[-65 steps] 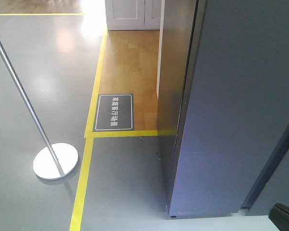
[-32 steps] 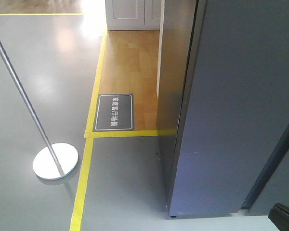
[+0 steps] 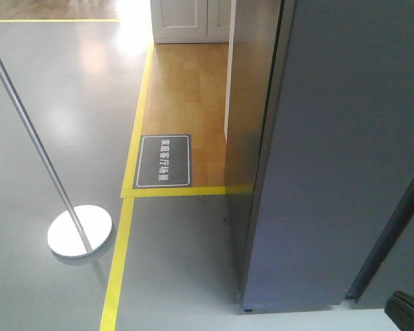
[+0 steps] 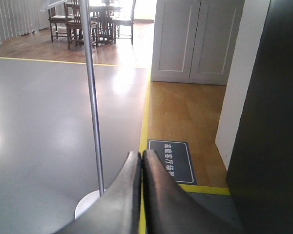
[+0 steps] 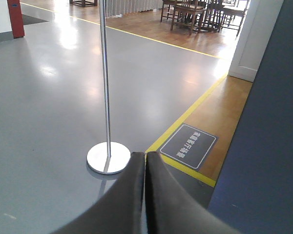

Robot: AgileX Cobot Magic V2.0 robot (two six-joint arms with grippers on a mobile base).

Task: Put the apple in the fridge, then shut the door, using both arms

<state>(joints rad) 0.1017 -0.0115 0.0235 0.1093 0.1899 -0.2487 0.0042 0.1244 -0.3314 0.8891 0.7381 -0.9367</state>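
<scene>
Both claws are pressed shut with nothing between the fingers, hanging over grey floor beside the fridge.

Left claw (image 4: 140,158) points over the grey floor (image 3: 48,103), its two dark fingers touching along their length; a metal pole (image 4: 94,107) on a round white base (image 3: 79,231) stands just left of its tip. Yellow floor tape (image 3: 127,207) runs past the base and edges a strip of wooden floor (image 3: 186,89), where a dark floor sign (image 3: 164,161) with white characters lies. Right claw (image 5: 145,158) is likewise closed and empty, with the same pole ahead to its left. Furthest right, the fridge (image 3: 338,138) rises as a tall dark grey wall close beside both claws. Its inside cannot be seen, nor the apple.
</scene>
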